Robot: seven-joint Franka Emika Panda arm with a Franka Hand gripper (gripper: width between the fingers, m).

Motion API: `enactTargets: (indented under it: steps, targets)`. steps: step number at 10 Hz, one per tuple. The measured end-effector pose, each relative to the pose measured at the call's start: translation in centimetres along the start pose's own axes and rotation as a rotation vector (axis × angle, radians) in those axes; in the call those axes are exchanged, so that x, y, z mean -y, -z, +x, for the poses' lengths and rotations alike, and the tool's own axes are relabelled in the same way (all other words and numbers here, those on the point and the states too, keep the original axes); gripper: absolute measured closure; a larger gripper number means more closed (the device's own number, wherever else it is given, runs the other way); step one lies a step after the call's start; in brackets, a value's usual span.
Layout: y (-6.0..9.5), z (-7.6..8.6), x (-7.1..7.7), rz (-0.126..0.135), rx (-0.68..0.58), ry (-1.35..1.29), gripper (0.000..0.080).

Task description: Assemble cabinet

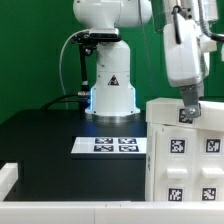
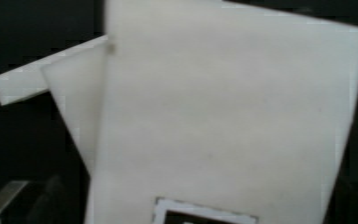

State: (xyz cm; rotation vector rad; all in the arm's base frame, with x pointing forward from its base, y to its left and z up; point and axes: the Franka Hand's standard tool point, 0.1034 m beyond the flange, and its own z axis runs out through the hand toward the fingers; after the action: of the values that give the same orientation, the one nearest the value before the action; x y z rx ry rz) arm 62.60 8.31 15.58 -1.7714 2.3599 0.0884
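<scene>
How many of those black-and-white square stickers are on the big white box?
6 show on the cabinet in the exterior view: one under the gripper, two in the middle, two at the bottom, one edge-on on the left side. Other faces are hidden, so more may exist.

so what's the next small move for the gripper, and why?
Probably lift straight up, clear of the cabinet. The gripper sits right at its top edge, and whether it grips anything isn't visible; the body stands on the table by the marker board.

Exterior view: low, close to the table (image 1: 40, 130), facing the arm's base and green backdrop. Wrist view: very near, blurry, looks onto a white face of the cabinet (image 2: 211, 110), probably from above. Both views share the cabinet (image 1: 185, 150).
</scene>
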Motion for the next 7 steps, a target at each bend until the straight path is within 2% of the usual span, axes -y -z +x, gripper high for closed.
enactTargets:
  steps: [1, 3, 6, 7]
  targets:
    - [1.0, -0.2, 0.2, -0.019, 0.01, 0.118, 0.0019]
    - [2.0, -1.1, 0.2, -0.062, 0.027, 0.372, 0.0005]
    - [1.8, -1.0, 0.2, -0.056, 0.03, 0.564, 0.0002]
    - [1.9, -0.7, -0.2, -0.098, 0.011, 0.773, 0.0002]
